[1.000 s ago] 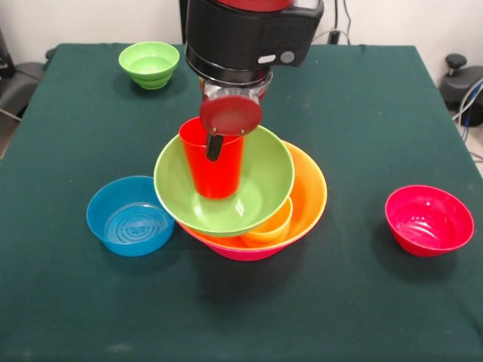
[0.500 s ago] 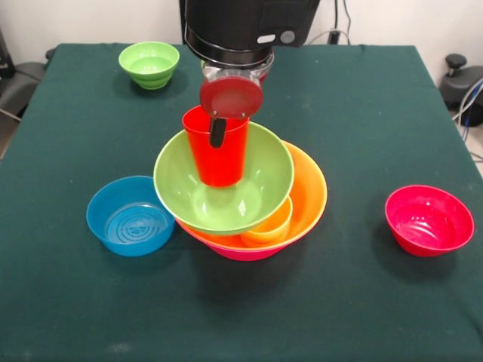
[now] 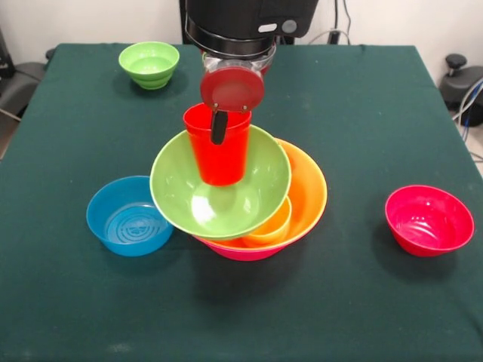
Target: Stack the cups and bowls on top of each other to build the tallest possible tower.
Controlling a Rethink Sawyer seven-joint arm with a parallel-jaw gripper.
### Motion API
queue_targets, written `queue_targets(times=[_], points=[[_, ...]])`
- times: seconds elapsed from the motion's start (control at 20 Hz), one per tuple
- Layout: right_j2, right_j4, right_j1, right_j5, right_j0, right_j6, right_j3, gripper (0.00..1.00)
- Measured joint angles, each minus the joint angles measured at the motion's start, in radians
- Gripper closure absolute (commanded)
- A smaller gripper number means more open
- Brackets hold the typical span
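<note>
Placement is your step in hand: the gripper (image 3: 219, 128) clamps the red cup's (image 3: 219, 151) rim above the tilted green bowl (image 3: 219, 185) atop the tower (image 3: 302, 200), so seat it centrally and gently, minding the blue bowl (image 3: 130, 216) just left, red bowl (image 3: 429, 220) well right.

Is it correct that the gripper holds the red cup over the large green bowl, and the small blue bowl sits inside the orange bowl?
Not quite. In the front view the small blue bowl sits on the table, beside the tower. The gripper does hold the red cup over the large green bowl.
</note>
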Motion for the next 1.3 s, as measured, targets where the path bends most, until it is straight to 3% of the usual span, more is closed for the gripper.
queue_targets(times=[0.65,1.3], points=[[0.003,-0.002,-0.003,-0.011,0.011,0.000,0.008,1.00],[0.003,0.003,-0.004,-0.014,0.093,0.000,0.029,1.00]])
